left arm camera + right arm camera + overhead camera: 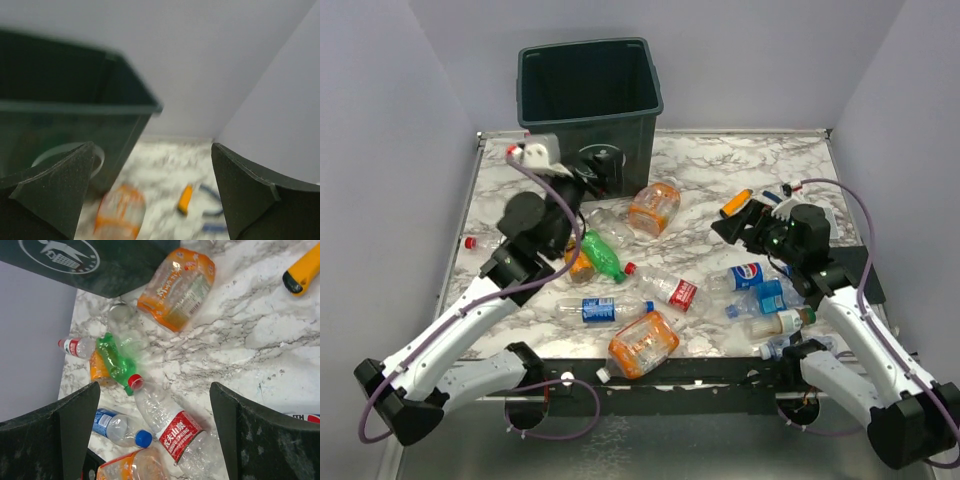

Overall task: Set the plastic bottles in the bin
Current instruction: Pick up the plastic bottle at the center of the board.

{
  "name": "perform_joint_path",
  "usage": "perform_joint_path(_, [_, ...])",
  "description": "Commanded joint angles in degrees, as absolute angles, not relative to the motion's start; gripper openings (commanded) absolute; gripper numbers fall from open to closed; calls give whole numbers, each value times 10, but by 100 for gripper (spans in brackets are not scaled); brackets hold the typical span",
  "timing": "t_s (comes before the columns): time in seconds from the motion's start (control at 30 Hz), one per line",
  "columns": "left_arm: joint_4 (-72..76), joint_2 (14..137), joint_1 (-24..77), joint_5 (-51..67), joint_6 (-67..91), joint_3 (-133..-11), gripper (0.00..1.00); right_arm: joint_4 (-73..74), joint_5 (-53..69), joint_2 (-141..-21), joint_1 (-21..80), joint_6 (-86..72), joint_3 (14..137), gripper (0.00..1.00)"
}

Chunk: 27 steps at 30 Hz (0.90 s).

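My left tool (pixel 152 150) hangs released, its camera catching the bin (pixel 75 106) rim; my right tool (pixel 155 387), released too, views the green bottle (pixel 114 359).

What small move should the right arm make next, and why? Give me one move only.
Probably move the right arm's open fingers left toward the clear plastic bottle with the orange label. They hold nothing, and in the right wrist view that bottle lies flat on the white marbled table, right beside the bin.
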<state>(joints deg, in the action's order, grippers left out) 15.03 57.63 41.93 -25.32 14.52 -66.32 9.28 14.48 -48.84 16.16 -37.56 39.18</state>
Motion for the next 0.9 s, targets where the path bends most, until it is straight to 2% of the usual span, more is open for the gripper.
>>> perform_joint_path(0.0, [-36,507,423,-241,221,-513,99,50,180,-535,162,-425,368,94])
perform_joint_path(0.23, [-18,396,423,-217,256,-364,99,-102,217,-728,166,-547,383,88])
perform_joint_path(0.47, [-14,351,423,-243,249,-307,99,-147,211,-970,188,-609,517,83])
perform_joint_path(0.63, [-13,325,422,-258,243,-299,99,-151,186,-1052,192,-649,571,84])
perform_joint_path(0.87, [-11,300,422,-276,242,-288,99,-127,145,-1109,201,-683,605,88])
